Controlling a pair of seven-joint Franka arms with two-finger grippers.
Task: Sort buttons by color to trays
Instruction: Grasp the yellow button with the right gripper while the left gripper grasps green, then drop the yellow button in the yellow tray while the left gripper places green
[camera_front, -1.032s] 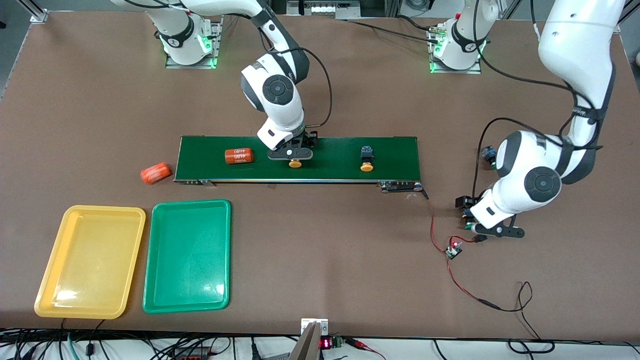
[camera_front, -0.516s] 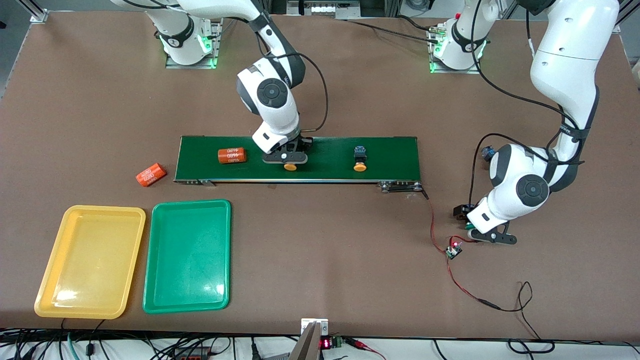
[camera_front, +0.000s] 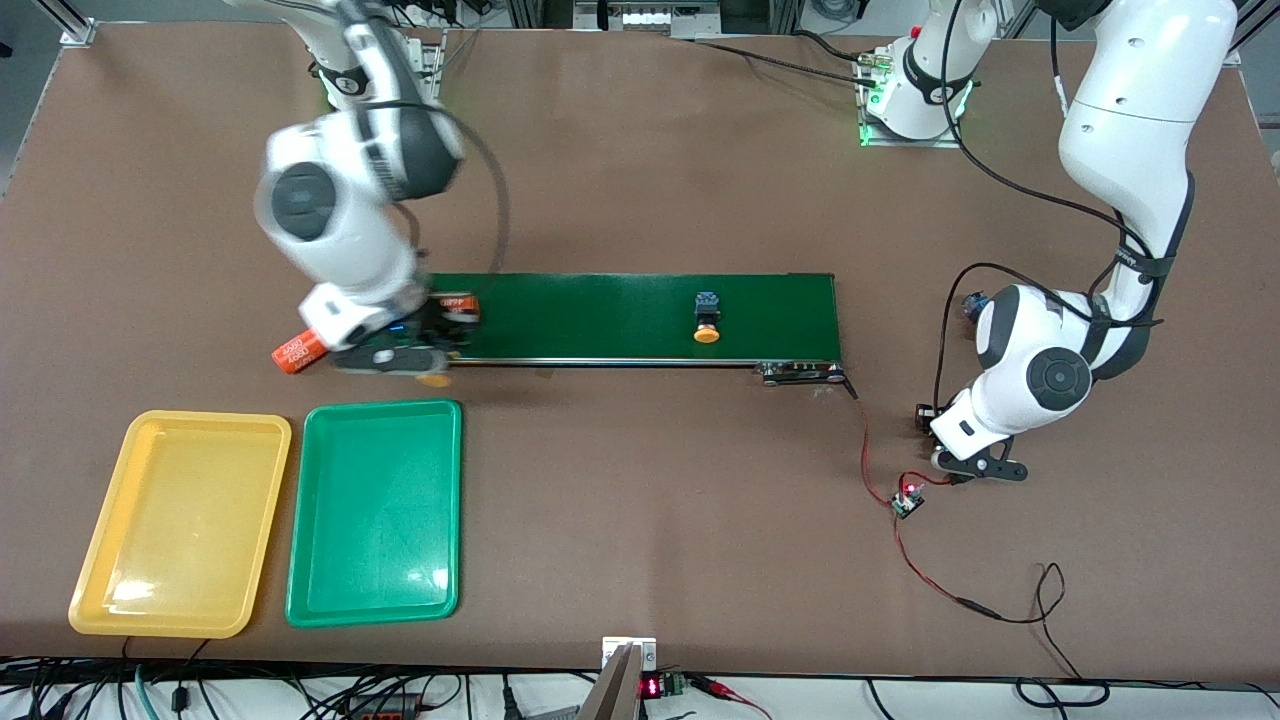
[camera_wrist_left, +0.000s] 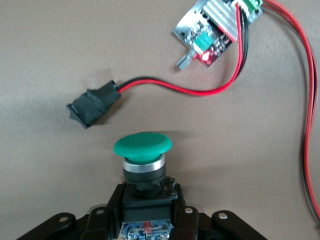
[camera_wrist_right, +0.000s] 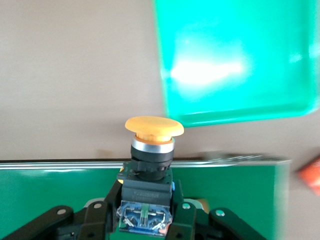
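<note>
My right gripper (camera_front: 415, 362) is shut on a yellow-capped button (camera_wrist_right: 153, 127) and holds it over the near edge of the conveyor belt (camera_front: 640, 315), close to the green tray (camera_front: 375, 510). The tray's corner shows in the right wrist view (camera_wrist_right: 235, 60). The yellow tray (camera_front: 180, 520) lies beside the green one. My left gripper (camera_front: 975, 468) is shut on a green-capped button (camera_wrist_left: 143, 147), low over the table at the left arm's end. A second yellow button (camera_front: 706, 320) lies on the belt. A black-and-blue button body (camera_front: 972, 303) lies by the left arm.
One orange "4680" cylinder (camera_front: 300, 350) lies on the table off the belt's end; another (camera_front: 458, 305) is on the belt, partly hidden by my right gripper. A small controller board (camera_wrist_left: 210, 30), a black switch (camera_wrist_left: 95, 105) and red wires (camera_front: 900, 550) lie near my left gripper.
My right arm has swung from the belt's middle toward the right arm's end with the yellow button. The belt's button and cylinder have drifted the same way. My left gripper has shifted slightly.
</note>
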